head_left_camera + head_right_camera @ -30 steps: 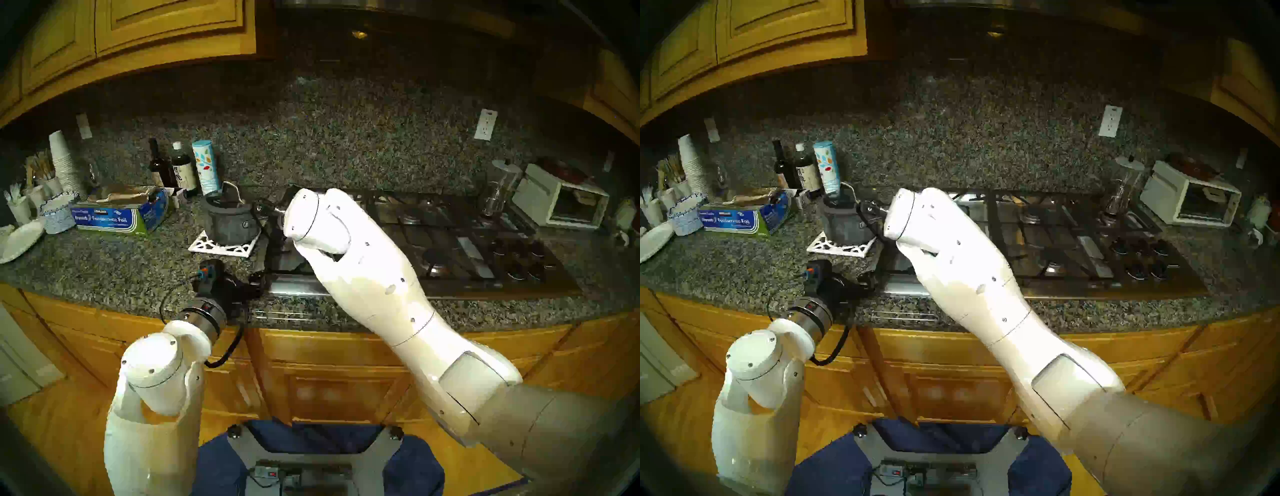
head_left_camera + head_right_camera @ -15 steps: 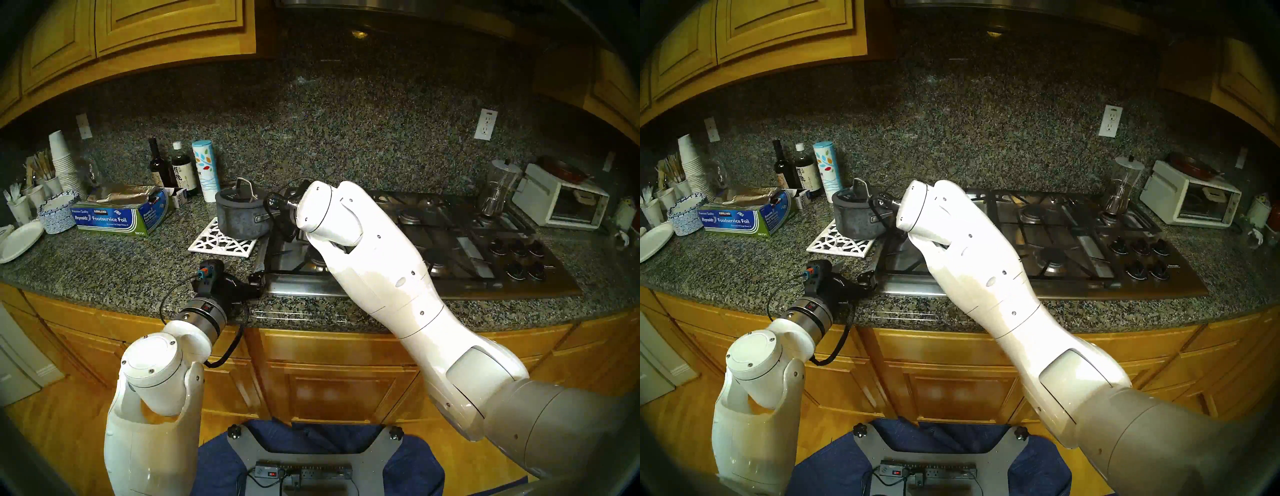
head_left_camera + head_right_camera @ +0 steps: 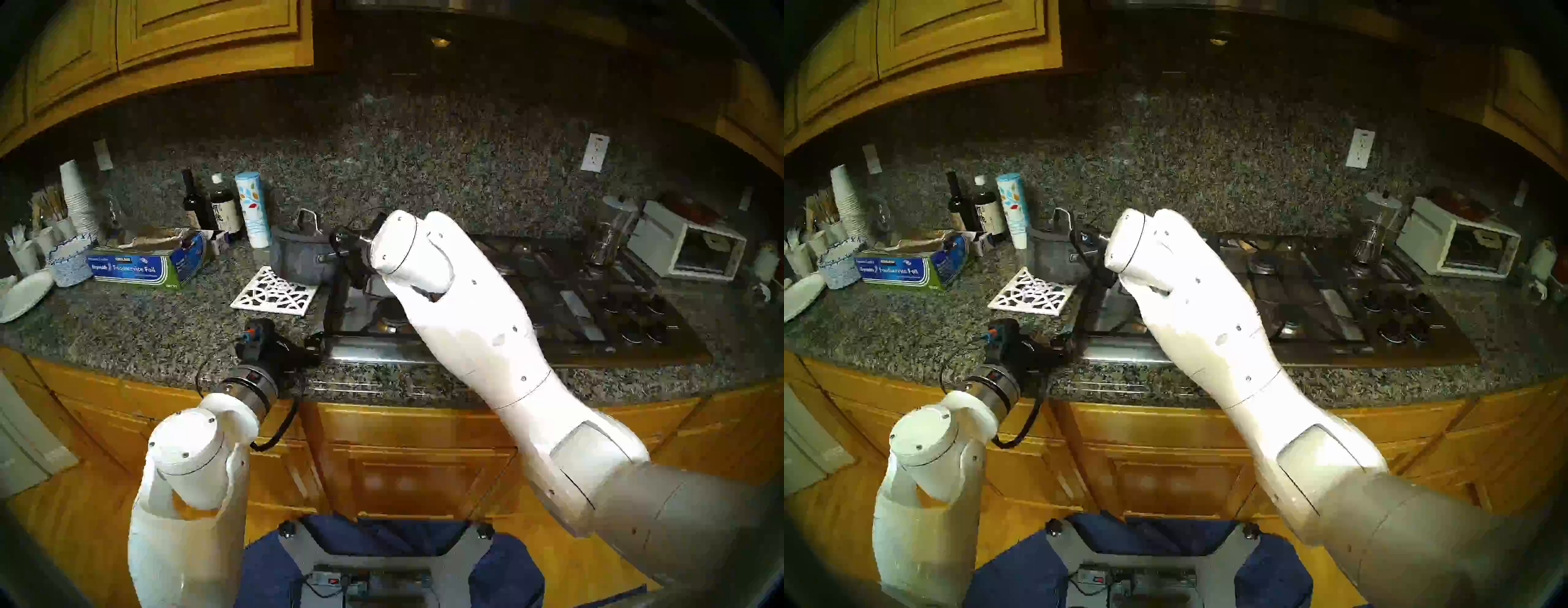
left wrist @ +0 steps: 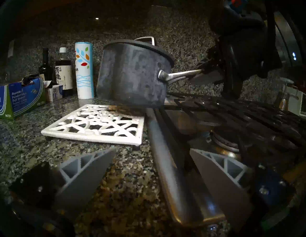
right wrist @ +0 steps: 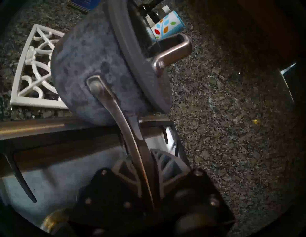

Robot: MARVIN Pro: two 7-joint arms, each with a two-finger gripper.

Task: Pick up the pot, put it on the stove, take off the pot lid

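Observation:
The dark grey speckled pot [image 3: 299,259] hangs tilted in the air over the far right corner of the white trivet [image 3: 273,293] and the left edge of the stove [image 3: 564,297]. My right gripper [image 5: 144,167] is shut on the pot's silver handle [image 4: 179,75]. The pot lid [image 4: 140,44] sits on the pot, its loop handle [image 5: 173,49] upright. My left gripper [image 4: 152,165] rests low at the stove's front left corner, open and holding nothing. In the head views my right wrist hides most of the right gripper.
A foil box [image 3: 144,263], two bottles [image 3: 220,208] and a salt canister [image 3: 253,208] stand left of and behind the pot. A blender [image 3: 615,229] and a white toaster oven [image 3: 687,246] are at the stove's far right. Black knobs [image 3: 636,318] line its front right.
My right gripper has lifted the pot off the trivet and carried it up and to the right, toward the stove. The trivet now lies bare. The left arm has not moved.

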